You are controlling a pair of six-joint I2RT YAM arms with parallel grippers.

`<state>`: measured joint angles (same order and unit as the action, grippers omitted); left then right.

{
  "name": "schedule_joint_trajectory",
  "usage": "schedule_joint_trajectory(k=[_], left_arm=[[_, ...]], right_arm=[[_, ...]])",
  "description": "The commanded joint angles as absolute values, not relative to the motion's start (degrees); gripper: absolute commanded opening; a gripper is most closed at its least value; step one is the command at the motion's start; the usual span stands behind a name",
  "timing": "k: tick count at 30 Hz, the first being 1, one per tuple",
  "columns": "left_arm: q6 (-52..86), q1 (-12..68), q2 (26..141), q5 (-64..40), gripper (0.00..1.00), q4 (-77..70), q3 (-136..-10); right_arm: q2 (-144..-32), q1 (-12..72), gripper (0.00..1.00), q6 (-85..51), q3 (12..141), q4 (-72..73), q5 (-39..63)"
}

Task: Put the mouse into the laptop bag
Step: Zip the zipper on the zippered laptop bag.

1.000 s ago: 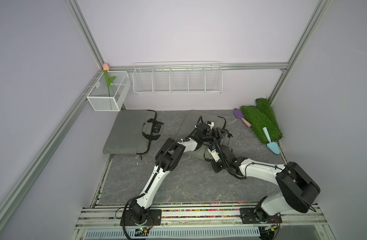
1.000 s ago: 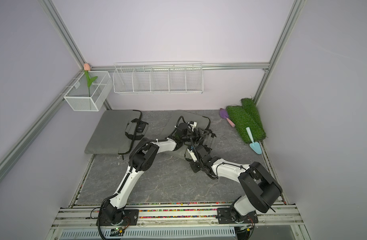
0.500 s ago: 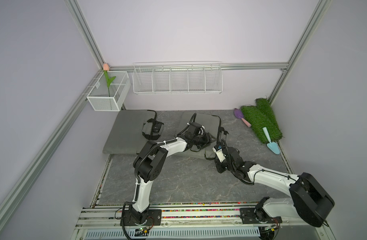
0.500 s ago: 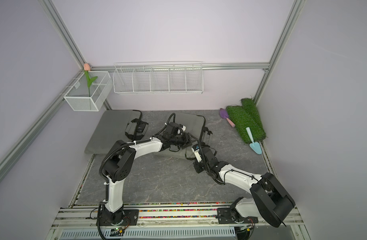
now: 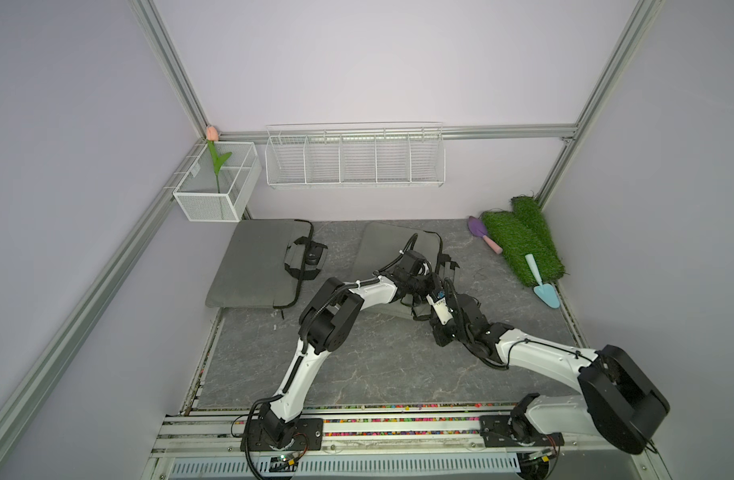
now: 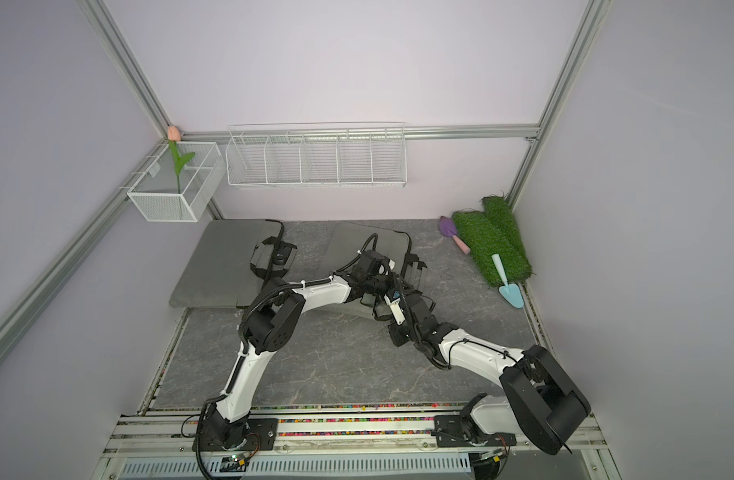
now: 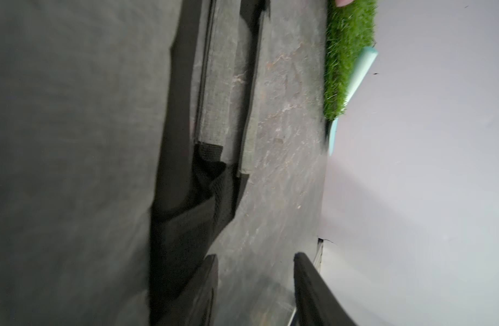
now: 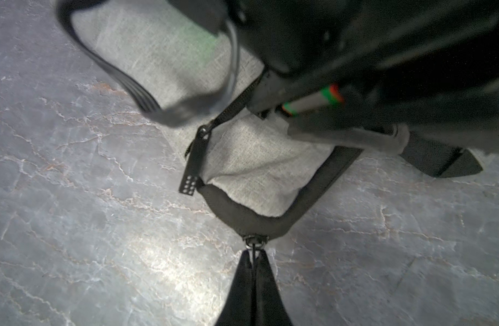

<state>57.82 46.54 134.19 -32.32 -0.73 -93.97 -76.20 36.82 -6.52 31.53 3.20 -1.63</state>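
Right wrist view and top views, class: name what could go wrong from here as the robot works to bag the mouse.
1. The right pincer grips only the small zipper pull of the laptop bag; a hard tug could slip it free.
2. In both top views the left pincer, jaws apart, works close to the right arm over that bag and might knock it.
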Motion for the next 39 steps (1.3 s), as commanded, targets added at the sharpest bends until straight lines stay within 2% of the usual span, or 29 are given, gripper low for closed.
schedule_joint_trajectory(k=[1, 5, 7, 13, 16, 18, 20, 26, 33, 36, 39], left_arm=[[58.3, 47.7, 142.2, -29.3, 0.45, 9.3, -91.9], [61.2, 47.7, 149.6, -31.1, 0.4, 2.9, -92.5], [65.1, 48.4, 153.4, -34.2, 0.4, -7.6, -91.4], [66.7, 50.1, 157.8, -30.9, 0.44, -16.2, -91.2], [73.6, 49.7, 164.7, -34.8, 0.4, -26.1, -92.7], [80.4, 49.7, 168.6, -35.3, 0.39, -38.2, -91.7], [82.4, 49.6, 170.5, -36.4, 0.39, -42.0, -92.6], [77.5, 49.4, 166.8, -34.7, 0.38, -35.7, -90.4], [78.4, 49.3, 162.9, -35.7, 0.37, -37.2, -88.1], [78.1, 49.4, 159.4, -36.3, 0.37, -36.8, -86.6], [76.9, 49.4, 155.8, -36.1, 0.38, -34.8, -85.8]], right_arm=[[-75.4, 36.9, 0.06, -7.3, 31.0, 4.7, 0.4], [-74.0, 38.4, 0.06, -5.5, 29.8, 8.0, 1.9], [-75.2, 40.5, 0.06, -3.4, 30.1, 9.3, 1.9], [-86.7, 46.9, 0.06, -0.3, 39.0, 4.0, -3.0], [-92.3, 50.5, 0.06, 1.3, 43.7, 1.6, -6.9], [-96.2, 51.7, 0.06, 1.7, 47.5, -1.0, -8.8], [-98.6, 51.8, 0.06, 1.5, 49.5, -1.1, -8.6], [-97.8, 51.8, 0.06, -0.3, 49.2, 2.4, -8.9], [-90.7, 50.5, 0.07, -4.1, 39.9, 17.3, -4.4], [-89.0, 47.6, 0.08, -9.0, 36.1, 24.4, -0.7], [-89.1, 46.0, 0.08, -14.4, 34.2, 28.5, -1.1]])
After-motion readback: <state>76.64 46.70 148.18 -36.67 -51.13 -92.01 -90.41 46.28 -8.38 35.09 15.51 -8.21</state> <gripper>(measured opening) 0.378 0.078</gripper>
